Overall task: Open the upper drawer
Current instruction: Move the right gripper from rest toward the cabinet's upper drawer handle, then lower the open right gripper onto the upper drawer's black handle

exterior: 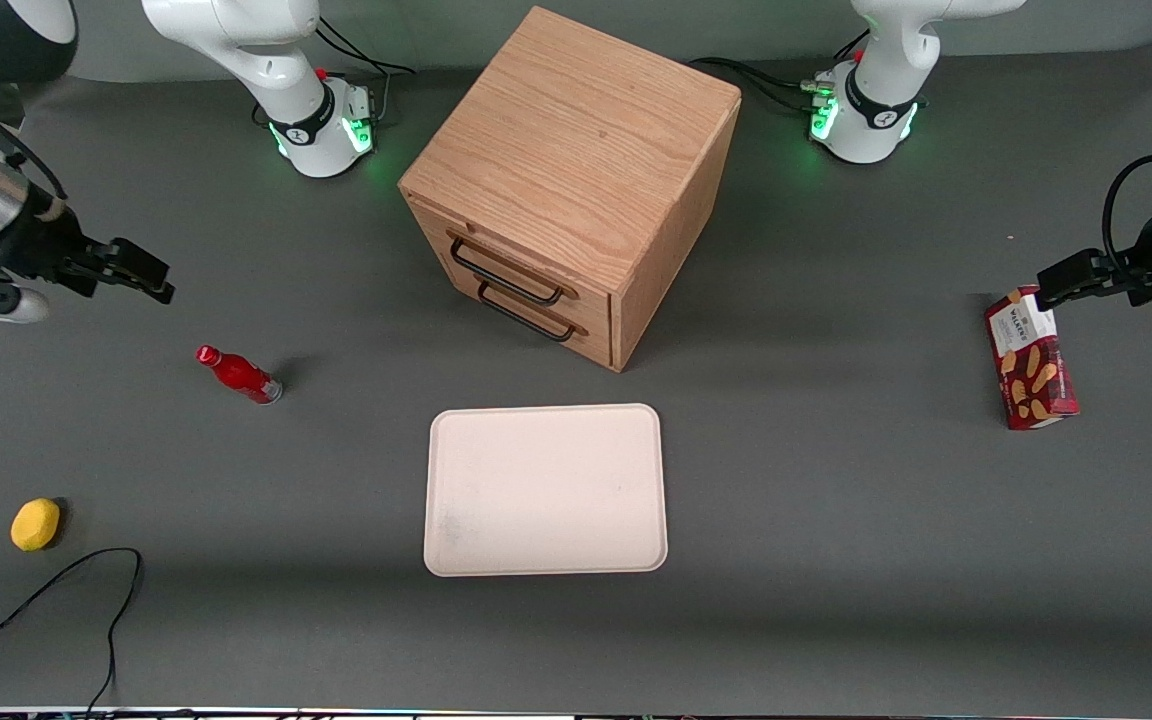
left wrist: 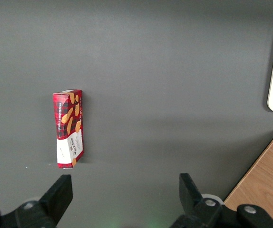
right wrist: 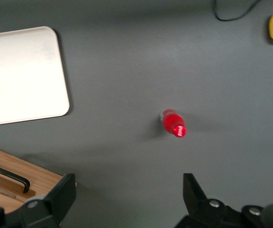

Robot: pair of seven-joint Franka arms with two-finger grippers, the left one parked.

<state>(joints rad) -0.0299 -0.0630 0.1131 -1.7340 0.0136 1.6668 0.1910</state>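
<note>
A light-oak cabinet (exterior: 576, 170) stands at the table's middle, turned at an angle. Its upper drawer (exterior: 511, 262) is shut, with a thin black wire handle (exterior: 506, 272). The lower drawer (exterior: 531, 318) under it has the same handle and is shut too. My right gripper (exterior: 141, 272) is open and empty, hanging above the table toward the working arm's end, well apart from the cabinet. In the right wrist view its fingers (right wrist: 63, 194) stand wide apart over bare table, with a cabinet corner and a black handle end (right wrist: 13, 178) showing.
A red bottle (exterior: 239, 375) stands on the table below my gripper, also in the right wrist view (right wrist: 173, 123). A cream tray (exterior: 544, 490) lies nearer the front camera than the cabinet. A yellow lemon (exterior: 35, 524), a black cable (exterior: 86, 570) and a red biscuit box (exterior: 1031, 360) are around.
</note>
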